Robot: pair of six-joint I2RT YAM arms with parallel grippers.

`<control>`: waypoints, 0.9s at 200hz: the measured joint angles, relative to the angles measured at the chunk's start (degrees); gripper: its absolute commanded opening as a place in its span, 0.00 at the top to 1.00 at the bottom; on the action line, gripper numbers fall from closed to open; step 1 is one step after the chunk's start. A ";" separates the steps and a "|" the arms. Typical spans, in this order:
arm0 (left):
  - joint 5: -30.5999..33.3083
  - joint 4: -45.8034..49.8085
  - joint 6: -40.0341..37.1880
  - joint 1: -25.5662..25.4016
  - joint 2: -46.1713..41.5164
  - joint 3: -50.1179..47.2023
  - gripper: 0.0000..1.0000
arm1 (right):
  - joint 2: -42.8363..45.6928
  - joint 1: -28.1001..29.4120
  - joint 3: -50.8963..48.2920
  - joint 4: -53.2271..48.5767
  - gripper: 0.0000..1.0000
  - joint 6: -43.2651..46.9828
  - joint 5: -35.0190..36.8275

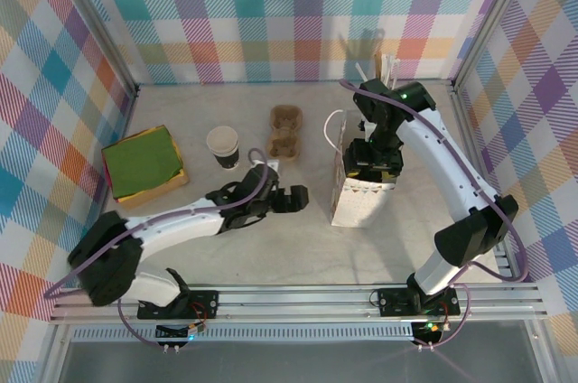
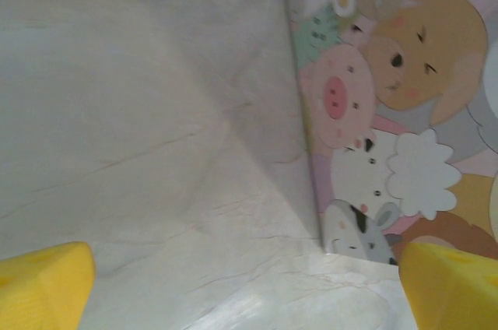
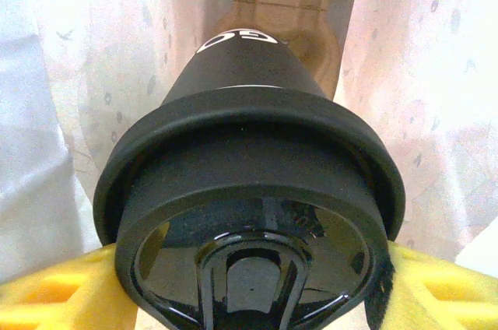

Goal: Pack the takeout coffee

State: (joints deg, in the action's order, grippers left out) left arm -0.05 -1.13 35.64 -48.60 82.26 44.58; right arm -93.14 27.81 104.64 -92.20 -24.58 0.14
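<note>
Black-lidded dark takeout coffee (image 3: 249, 213), lid up, inside the white bag (image 3: 117, 73).

white lettering curves round the narrow end of the takeout coffee (image 3: 249, 112), seen in the right wrist view on the cup's dark side. only a short stretch shows, two rounded letters that look like "go" or "co", and the rest of the word is out of sight. faint raised marks on the glossy black lid (image 3: 257, 268) are too small to read. on the paper bag (image 2: 405, 112), the left wrist view shows printed cartoon animal faces, a pink pig among them.
</note>
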 measured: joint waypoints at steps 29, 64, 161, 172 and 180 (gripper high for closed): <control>-2.89 -5.64 -0.76 -3.23 7.72 3.56 0.04 | -0.02 0.00 0.00 0.00 0.33 -0.02 0.00; -4.39 -10.21 -0.74 -4.61 11.72 4.09 0.04 | -0.02 0.00 0.00 0.00 0.33 -0.02 0.02; -4.57 -13.88 -0.52 -11.02 13.46 4.04 0.03 | -0.02 0.00 -1.38 0.00 0.33 -0.02 0.87; -4.07 -13.86 -0.57 -11.39 13.46 4.04 0.02 | -0.02 0.00 -1.77 0.00 0.33 -0.02 0.87; -3.65 -13.75 -0.61 -11.58 13.35 4.04 0.02 | -0.02 0.00 -1.97 0.00 0.33 -0.02 0.87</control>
State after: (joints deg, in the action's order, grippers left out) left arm -3.70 -14.87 35.03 -60.18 95.61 48.62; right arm -93.17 27.81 102.67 -92.20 -24.60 1.02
